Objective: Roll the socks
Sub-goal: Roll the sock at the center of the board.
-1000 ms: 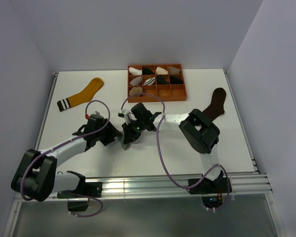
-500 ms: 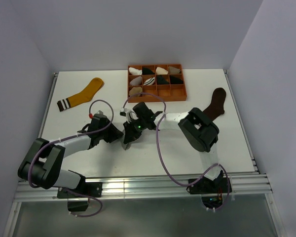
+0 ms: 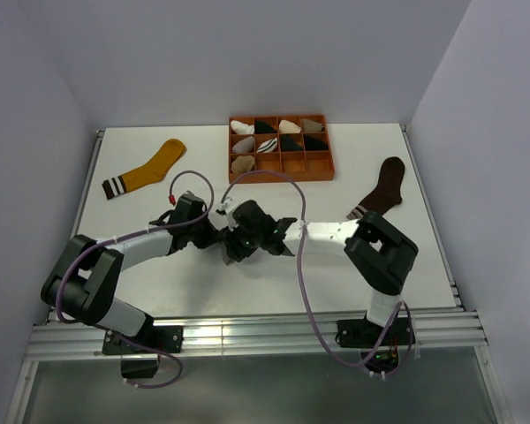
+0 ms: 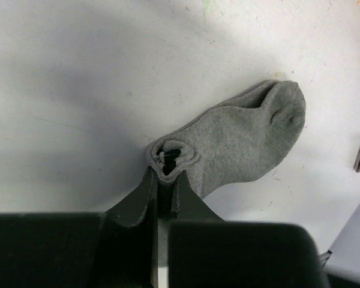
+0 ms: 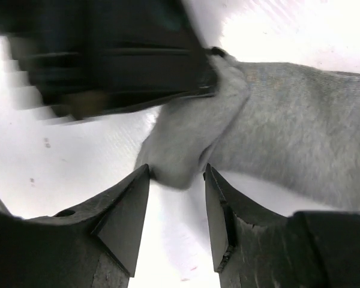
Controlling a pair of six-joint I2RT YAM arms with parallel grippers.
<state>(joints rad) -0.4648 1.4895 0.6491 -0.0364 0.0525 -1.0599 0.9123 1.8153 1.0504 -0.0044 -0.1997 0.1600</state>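
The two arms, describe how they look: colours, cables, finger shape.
Both the left arm and right arm have white links and bulky black joints. A purple cable loops along each. The fingers are black, tapering wedges.

So the white tabletop has four things sitting right on it. The mustard-yellow sock lies flat far left, with its striped cuff at the near end and its toe pointing away. The dark brown sock is over on the right, also flat, well apart from the yellow one. An orange compartment tray sits at the back, about centre. The grey sock is mid-table with its cuff end bunched up. There are a few tiny specks on the surface too.
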